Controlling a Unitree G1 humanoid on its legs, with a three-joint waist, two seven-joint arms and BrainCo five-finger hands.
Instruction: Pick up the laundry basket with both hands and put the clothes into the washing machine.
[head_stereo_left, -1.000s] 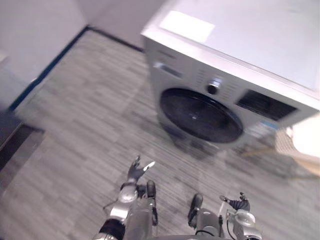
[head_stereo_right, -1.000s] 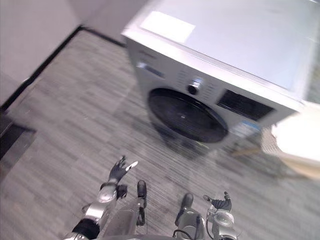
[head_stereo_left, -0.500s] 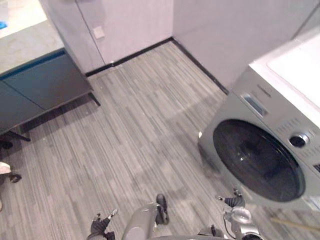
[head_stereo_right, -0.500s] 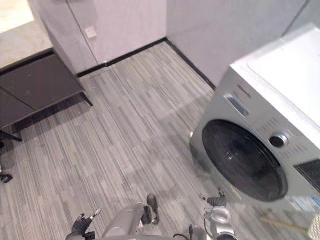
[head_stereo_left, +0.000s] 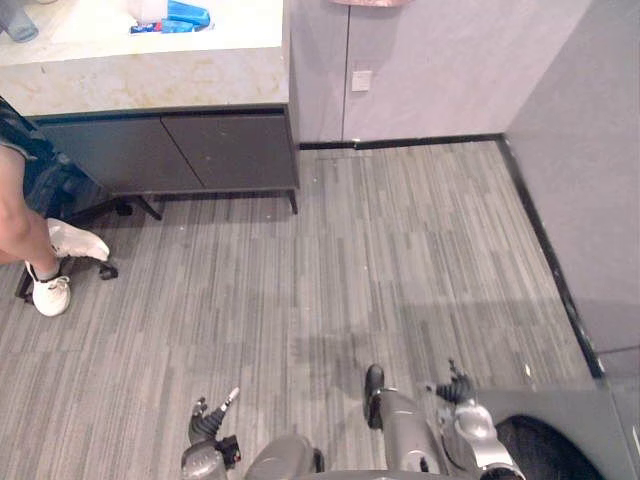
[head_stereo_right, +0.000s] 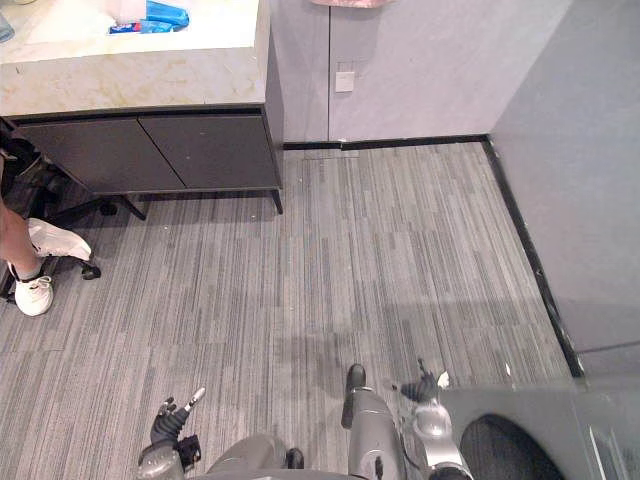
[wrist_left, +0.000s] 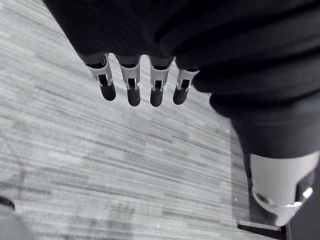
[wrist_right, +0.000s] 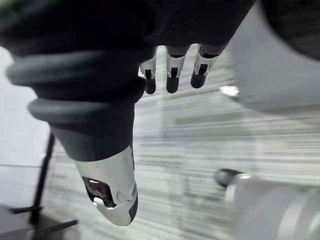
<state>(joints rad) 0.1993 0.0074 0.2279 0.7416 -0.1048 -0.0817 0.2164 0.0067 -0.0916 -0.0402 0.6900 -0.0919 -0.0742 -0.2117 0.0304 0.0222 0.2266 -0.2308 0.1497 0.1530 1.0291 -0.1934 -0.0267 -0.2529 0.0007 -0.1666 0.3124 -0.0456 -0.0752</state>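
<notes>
The washing machine (head_stereo_left: 575, 425) is a grey box at the lower right corner, with part of its round dark door (head_stereo_left: 540, 455) in sight. My left hand (head_stereo_left: 207, 425) hangs low over the striped grey floor, fingers (wrist_left: 133, 85) straight and holding nothing. My right hand (head_stereo_left: 458, 388) is beside the machine's near corner, its fingers (wrist_right: 171, 75) relaxed and its thumb (wrist_right: 112, 192) apart, holding nothing.
A long counter (head_stereo_left: 150, 70) with dark cabinet doors (head_stereo_left: 225, 150) stands at the back left, with a blue item (head_stereo_left: 185, 15) on top. A person's leg and white shoes (head_stereo_left: 55, 265) are at the left, by a chair's wheel. Grey walls (head_stereo_left: 590, 150) close the back and right.
The camera has swung to the left: the washing machine has slid to the lower right corner, and the counter and a person's leg have come into view. Both hands stay low and open.
</notes>
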